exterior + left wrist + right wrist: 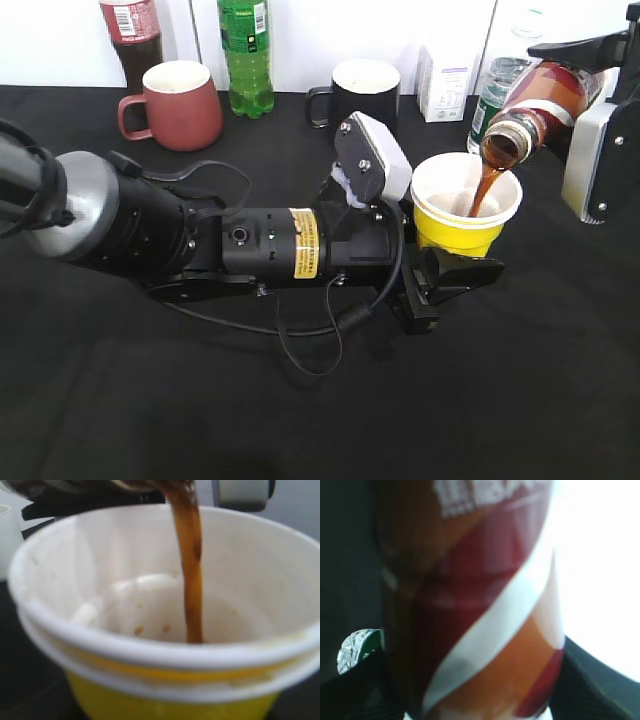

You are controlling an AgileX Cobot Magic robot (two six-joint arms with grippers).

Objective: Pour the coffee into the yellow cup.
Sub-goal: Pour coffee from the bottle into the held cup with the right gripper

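The yellow cup [465,205] with its white inside is held in my left gripper [450,268], which is shut round its base low over the black table. My right gripper [585,60] is shut on the coffee bottle [540,100] and tips it mouth down over the cup. A brown stream of coffee [487,188] falls into the cup. The left wrist view shows the cup [160,670] close up with the stream [192,580] landing inside. The right wrist view is filled by the bottle's label [470,605].
At the back stand a maroon mug [178,105], a black mug [362,93], a cola bottle [132,35], a green bottle [247,55], a white carton [445,82] and a clear water bottle [495,90]. A cable [310,335] lies under my left arm.
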